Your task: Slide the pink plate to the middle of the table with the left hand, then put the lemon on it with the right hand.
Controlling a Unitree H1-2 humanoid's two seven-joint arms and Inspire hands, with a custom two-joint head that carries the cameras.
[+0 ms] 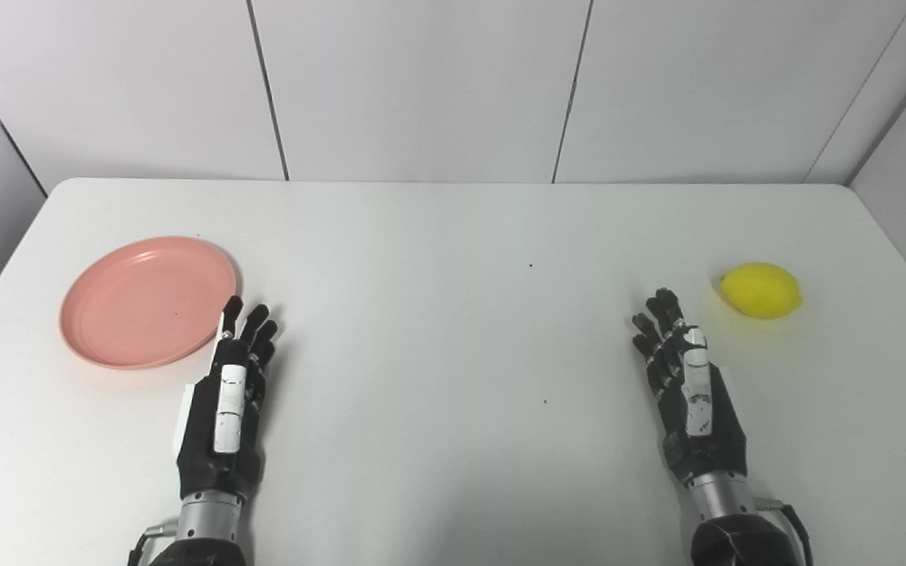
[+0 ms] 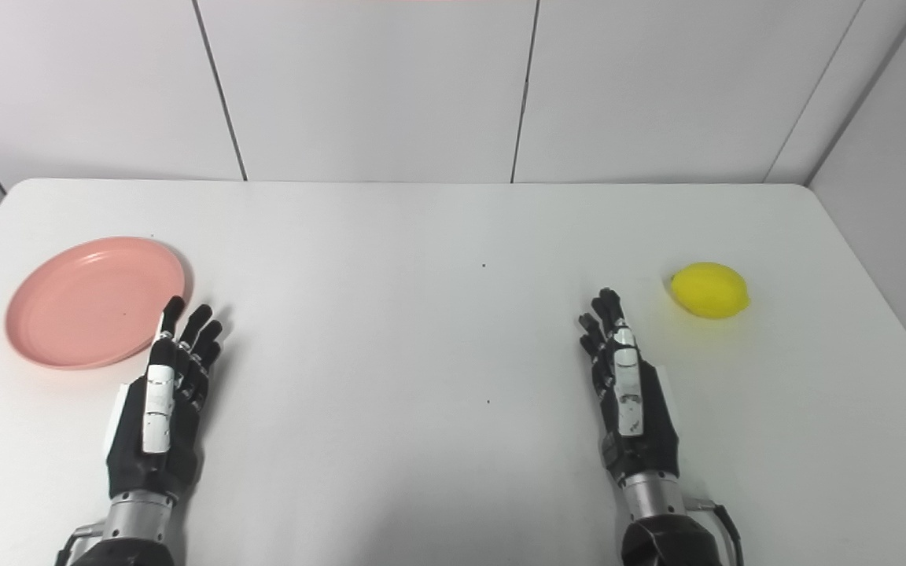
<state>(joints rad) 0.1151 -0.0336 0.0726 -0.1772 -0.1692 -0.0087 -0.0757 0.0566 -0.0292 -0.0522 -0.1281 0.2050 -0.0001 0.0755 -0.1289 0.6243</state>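
A round pink plate (image 1: 148,301) lies on the left side of the white table (image 1: 453,330). A yellow lemon (image 1: 761,290) lies on the right side. My left hand (image 1: 229,401) is open and empty, edge-up with straight fingers, and its fingertips (image 1: 233,308) reach the plate's near right rim. My right hand (image 1: 687,389) is open and empty, edge-up, its fingertips a short way left of and nearer than the lemon, apart from it.
Grey wall panels (image 1: 421,86) stand behind the table's far edge. The rounded table corners (image 1: 846,189) show at the back left and right. Bare tabletop lies between the two hands.
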